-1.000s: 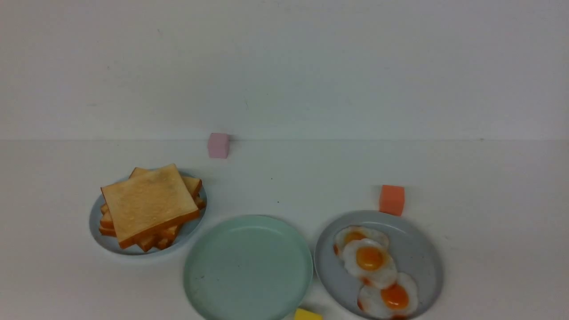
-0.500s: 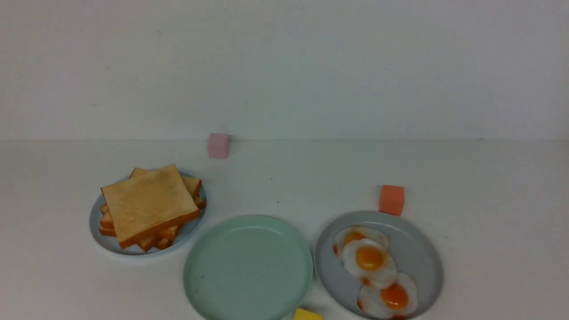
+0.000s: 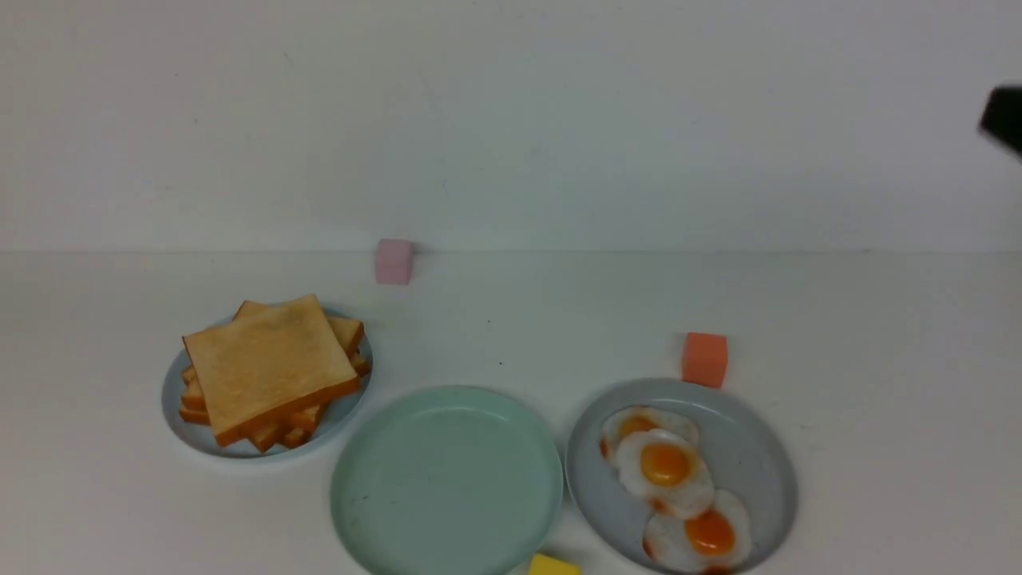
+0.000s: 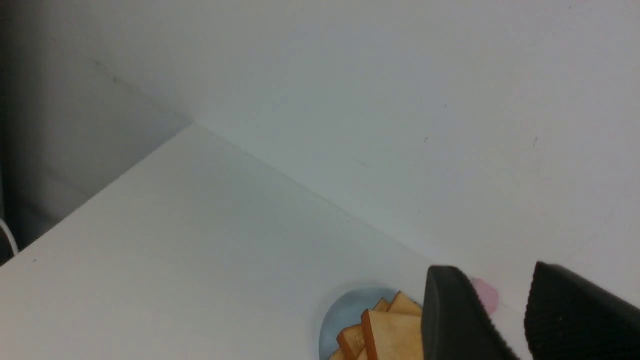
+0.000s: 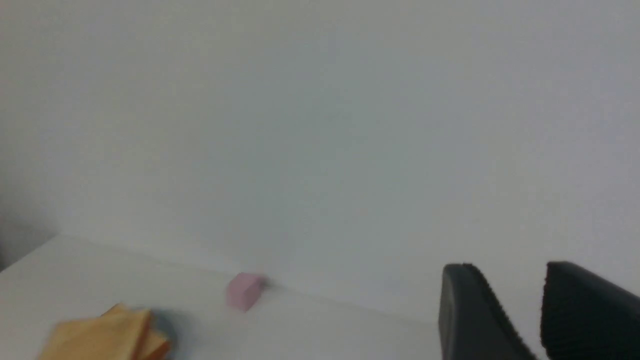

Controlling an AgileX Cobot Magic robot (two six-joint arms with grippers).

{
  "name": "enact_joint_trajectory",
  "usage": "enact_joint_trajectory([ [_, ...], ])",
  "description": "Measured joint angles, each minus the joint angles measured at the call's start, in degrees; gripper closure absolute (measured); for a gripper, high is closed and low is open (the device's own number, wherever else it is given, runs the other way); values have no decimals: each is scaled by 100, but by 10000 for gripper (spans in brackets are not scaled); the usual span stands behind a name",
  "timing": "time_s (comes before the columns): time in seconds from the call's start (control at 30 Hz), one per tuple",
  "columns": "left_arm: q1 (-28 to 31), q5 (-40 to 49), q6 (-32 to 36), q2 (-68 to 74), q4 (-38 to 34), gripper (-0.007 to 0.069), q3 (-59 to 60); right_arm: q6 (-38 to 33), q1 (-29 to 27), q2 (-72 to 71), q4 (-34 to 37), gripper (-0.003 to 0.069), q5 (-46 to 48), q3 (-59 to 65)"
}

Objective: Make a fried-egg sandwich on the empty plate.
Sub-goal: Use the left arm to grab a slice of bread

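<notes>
The empty plate (image 3: 447, 479), mint green, lies at the table's front middle with nothing on it. Left of it, a skewed pile of toast slices (image 3: 267, 367) rests on a blue-grey plate (image 3: 200, 439). To the right, three fried eggs (image 3: 667, 471) overlap on another blue-grey plate (image 3: 750, 447). No fried-egg sandwich is in view. My left gripper (image 4: 500, 280) hangs open and empty high above the table, with the toast (image 4: 385, 325) below it. My right gripper (image 5: 507, 280) is also open and empty, well above the table. A dark part of the right arm (image 3: 1004, 120) shows at the front view's right edge.
A pink cube (image 3: 393, 261) stands by the back wall. An orange cube (image 3: 704, 359) sits just behind the egg plate. A yellow block (image 3: 552, 565) lies at the front edge between the mint plate and the egg plate. The table's left edge (image 4: 100, 195) drops off.
A dark part of the right arm has come into the front view at the upper right edge. Nothing on the table has moved.
</notes>
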Motion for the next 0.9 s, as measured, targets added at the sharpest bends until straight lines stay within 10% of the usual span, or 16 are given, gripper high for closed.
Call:
enact_joint_trajectory([
  [0.3, 0, -311, 0, 256, 296, 386, 2, -1284, 0, 313, 773, 417, 3869, -259],
  [0.47, -46, -317, 0, 751, 181, 386, 7, -3047, -4, 653, 3937, 417, 5805, -165],
  [0.73, -679, 29, 69, 2077, -818, 386, 14, -8800, 59, 1617, 10376, 417, 6804, -155],
  [0.9, -726, 654, 1175, 3396, -1965, 386, -252, -10920, 568, 1699, 12569, 417, 7012, -155],
])
